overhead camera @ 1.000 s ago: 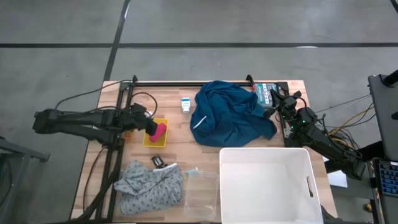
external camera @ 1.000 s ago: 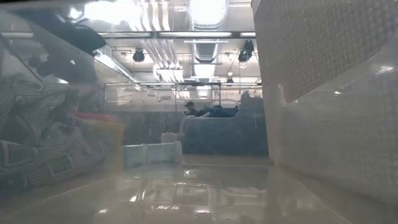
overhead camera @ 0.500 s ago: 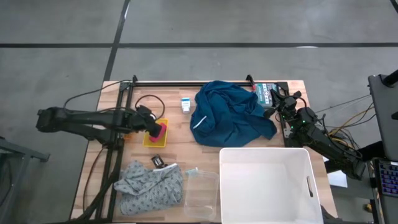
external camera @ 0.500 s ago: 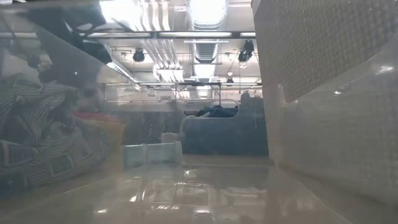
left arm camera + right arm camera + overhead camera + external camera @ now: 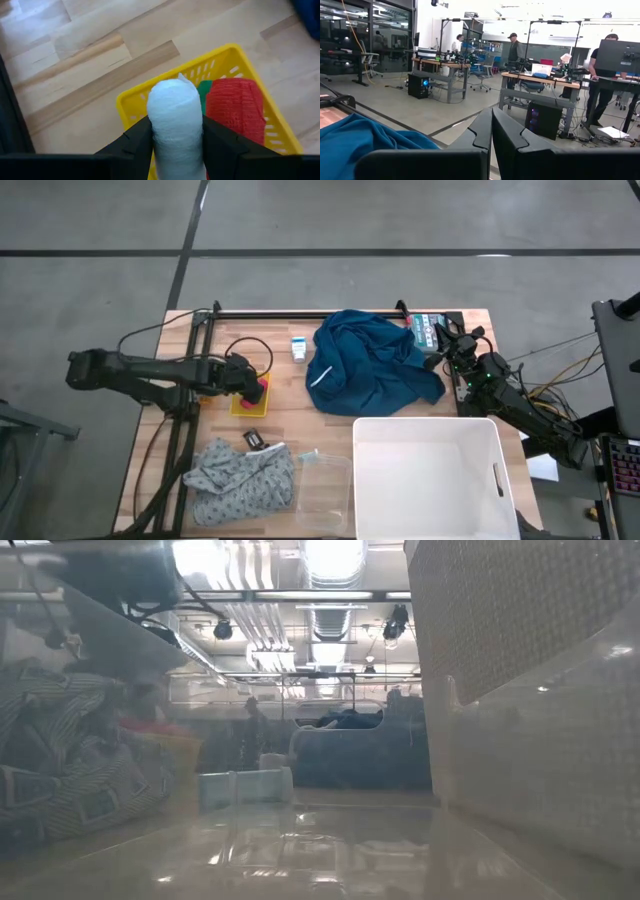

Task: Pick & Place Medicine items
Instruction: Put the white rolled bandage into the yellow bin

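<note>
My left gripper [image 5: 249,377] hangs over a yellow basket [image 5: 243,404] at the table's left, shut on a white bandage roll [image 5: 175,115]. A red roll [image 5: 235,107] lies in the basket with something green [image 5: 203,91] beside it. A small white carton with blue print [image 5: 298,348] lies on the wood farther back, apart from both grippers. My right gripper [image 5: 491,131] is shut at the table's far right corner [image 5: 450,340], pointing out into the room with nothing in it. My left gripper pinches the white roll's two sides [image 5: 176,145] between its two fingers [image 5: 136,142]. The fingers slant down from the table's left and lie along the roll. The roll's rounded end [image 5: 172,87] sticks out past the fingertips, clear above the basket's rim [image 5: 131,100].
A blue cloth [image 5: 370,365] lies crumpled at the middle back. A white bin [image 5: 430,470] stands at the near right, with a clear container [image 5: 325,480] and a grey cloth [image 5: 240,480] to its left. A black rail [image 5: 300,313] runs along the far edge.
My left gripper has gone down toward the yellow basket, tipping more steeply downward, with the white roll still between its fingers. It now covers part of the red roll in the high view.
</note>
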Controlling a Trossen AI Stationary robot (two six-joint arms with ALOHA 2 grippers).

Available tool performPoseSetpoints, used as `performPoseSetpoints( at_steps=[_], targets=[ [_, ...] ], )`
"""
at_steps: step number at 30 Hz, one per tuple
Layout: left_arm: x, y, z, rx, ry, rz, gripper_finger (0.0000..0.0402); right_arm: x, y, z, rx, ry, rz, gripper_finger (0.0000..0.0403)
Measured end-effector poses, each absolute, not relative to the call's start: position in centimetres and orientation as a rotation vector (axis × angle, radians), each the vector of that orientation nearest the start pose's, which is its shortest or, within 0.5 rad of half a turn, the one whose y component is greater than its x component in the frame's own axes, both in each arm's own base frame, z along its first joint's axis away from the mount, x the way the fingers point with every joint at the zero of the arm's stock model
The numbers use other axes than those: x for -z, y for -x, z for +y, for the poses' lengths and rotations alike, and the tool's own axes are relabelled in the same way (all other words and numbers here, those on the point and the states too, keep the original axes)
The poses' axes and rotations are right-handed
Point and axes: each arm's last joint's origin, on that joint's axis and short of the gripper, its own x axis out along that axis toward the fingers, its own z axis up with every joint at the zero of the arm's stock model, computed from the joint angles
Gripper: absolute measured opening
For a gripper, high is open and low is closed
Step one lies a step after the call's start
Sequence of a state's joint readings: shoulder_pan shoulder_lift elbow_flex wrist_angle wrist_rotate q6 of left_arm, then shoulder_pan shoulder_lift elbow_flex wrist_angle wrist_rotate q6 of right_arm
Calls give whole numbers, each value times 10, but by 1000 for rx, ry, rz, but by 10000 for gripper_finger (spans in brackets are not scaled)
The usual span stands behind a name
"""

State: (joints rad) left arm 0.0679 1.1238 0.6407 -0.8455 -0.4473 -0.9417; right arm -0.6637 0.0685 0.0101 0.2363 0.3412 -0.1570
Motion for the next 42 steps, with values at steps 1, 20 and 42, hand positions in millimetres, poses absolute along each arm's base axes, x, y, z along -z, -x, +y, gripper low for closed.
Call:
performPoseSetpoints(
  at_steps=[1,20,42],
  targets=[
    [-189,-172,24,-1000,531,992,146,-184,-71,-68,1015,173,-104,8],
    [-172,-183,24,-998,540,1096,146,-184,-71,-68,1015,173,-104,8],
    [-159,-181,23,-979,565,1098,146,-184,-71,-68,1015,173,-104,8]
  ],
)
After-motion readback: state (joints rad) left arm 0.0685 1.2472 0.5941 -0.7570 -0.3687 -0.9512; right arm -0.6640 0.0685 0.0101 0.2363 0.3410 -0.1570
